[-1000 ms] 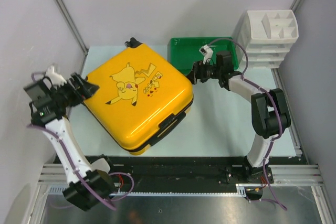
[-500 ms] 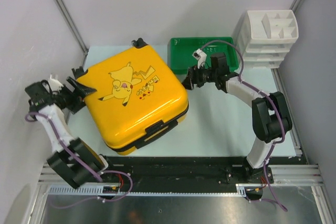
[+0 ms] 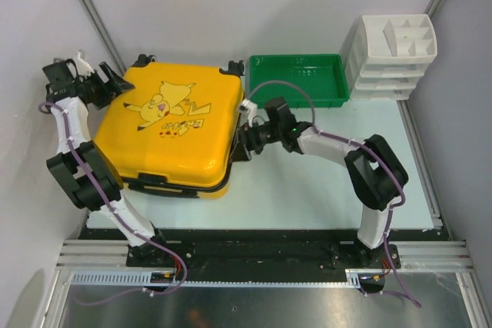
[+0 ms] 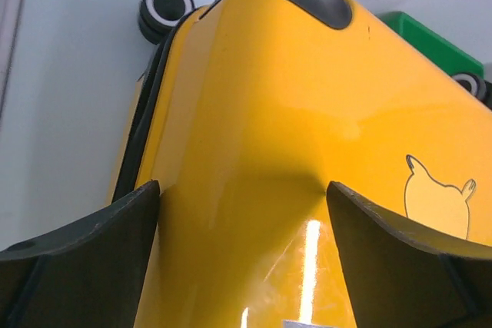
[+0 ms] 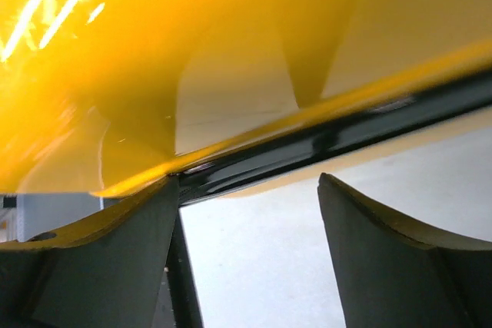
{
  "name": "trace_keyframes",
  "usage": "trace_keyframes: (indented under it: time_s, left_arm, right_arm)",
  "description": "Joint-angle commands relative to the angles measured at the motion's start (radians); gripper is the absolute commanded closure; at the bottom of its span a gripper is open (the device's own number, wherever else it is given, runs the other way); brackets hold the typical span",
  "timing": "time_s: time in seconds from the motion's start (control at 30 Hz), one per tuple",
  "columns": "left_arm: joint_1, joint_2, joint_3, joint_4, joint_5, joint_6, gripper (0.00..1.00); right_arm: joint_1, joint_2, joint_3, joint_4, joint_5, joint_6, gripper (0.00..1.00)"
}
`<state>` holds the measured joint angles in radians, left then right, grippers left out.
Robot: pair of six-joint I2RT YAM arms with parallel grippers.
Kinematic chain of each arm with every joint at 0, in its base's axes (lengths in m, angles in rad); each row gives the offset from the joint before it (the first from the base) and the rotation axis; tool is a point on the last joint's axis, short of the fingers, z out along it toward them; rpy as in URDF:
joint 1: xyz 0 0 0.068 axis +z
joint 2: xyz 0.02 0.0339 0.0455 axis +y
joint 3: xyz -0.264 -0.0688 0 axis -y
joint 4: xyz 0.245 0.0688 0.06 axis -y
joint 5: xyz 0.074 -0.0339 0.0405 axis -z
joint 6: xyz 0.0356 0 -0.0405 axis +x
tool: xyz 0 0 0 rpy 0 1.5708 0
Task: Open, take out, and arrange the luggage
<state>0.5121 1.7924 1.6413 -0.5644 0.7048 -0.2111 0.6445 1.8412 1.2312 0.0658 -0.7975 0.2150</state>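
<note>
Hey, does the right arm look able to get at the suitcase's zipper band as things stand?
Probably yes. The right claw sits open right beside the yellow Pikachu suitcase, and its wrist view shows the black zipper band just ahead of it, with nothing between.

We see a pale table (image 3: 323, 190) with three things lying directly on it. The luggage (image 3: 173, 132) lies flat and closed on the left half, yellow printed shell facing up, its black wheels (image 3: 141, 60) toward the far edge and its near edge close to the table's front. Just beside the luggage's far right corner sits a green tray (image 3: 296, 57), set along the table's far edge. Farther right of the luggage, past the tray, a white organizer (image 3: 380, 74) stands in the far right corner. To the right of the luggage and nearer to us, the tabletop shows bare.
</note>
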Motion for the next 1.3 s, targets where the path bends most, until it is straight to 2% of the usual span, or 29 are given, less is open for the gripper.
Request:
trace_keyframes:
  time_s: [0.0, 0.1, 0.27, 0.4, 0.47, 0.63, 0.67, 0.77, 0.9, 1.0, 1.1, 1.27]
  left_arm:
    - [-0.081, -0.154, 0.046, -0.089, 0.046, 0.053, 0.08]
    - [-0.101, -0.280, -0.001, -0.091, -0.054, 0.130, 0.04]
    - [-0.144, -0.405, -0.061, -0.092, -0.108, 0.208, 0.02]
    - [-0.283, -0.409, -0.026, -0.094, -0.182, 0.280, 0.02]
    - [-0.342, -0.371, 0.018, -0.097, -0.212, 0.294, 0.01]
    - [-0.515, -0.243, 0.139, -0.098, -0.209, 0.280, 0.01]
    - [-0.590, -0.202, 0.170, -0.100, -0.228, 0.289, 0.01]
    - [-0.693, -0.116, 0.219, -0.098, -0.300, 0.318, 0.00]
    - [-0.744, 0.008, 0.307, -0.100, -0.366, 0.286, 0.02]
    - [-0.751, 0.096, 0.353, -0.098, -0.288, 0.242, 0.04]
    - [-0.771, 0.130, 0.316, -0.106, -0.188, 0.219, 0.08]
    - [-0.865, 0.082, 0.120, -0.111, -0.177, 0.245, 0.11]
  right_arm:
    - [0.144, 0.055, 0.108, 0.034, 0.050, -0.009, 0.20]
    - [0.198, 0.079, 0.172, 0.031, 0.084, -0.049, 0.19]
    - [0.267, 0.078, 0.220, 0.006, 0.125, -0.173, 0.18]
    - [0.248, 0.009, 0.205, -0.057, 0.138, -0.212, 0.17]
    - [0.221, -0.032, 0.156, -0.060, 0.135, -0.212, 0.17]
    - [0.045, -0.175, 0.062, -0.090, 0.124, -0.212, 0.16]
    - [0.017, -0.190, 0.030, -0.092, 0.121, -0.212, 0.15]
    - [-0.083, -0.250, -0.013, -0.093, 0.118, -0.278, 0.13]
    - [-0.176, -0.290, -0.088, -0.083, 0.124, -0.353, 0.11]
    - [-0.216, -0.315, -0.150, 0.017, 0.118, -0.382, 0.09]
    - [-0.223, -0.312, -0.187, 0.064, 0.118, -0.410, 0.08]
    - [-0.224, -0.323, -0.278, 0.138, 0.095, -0.443, 0.08]
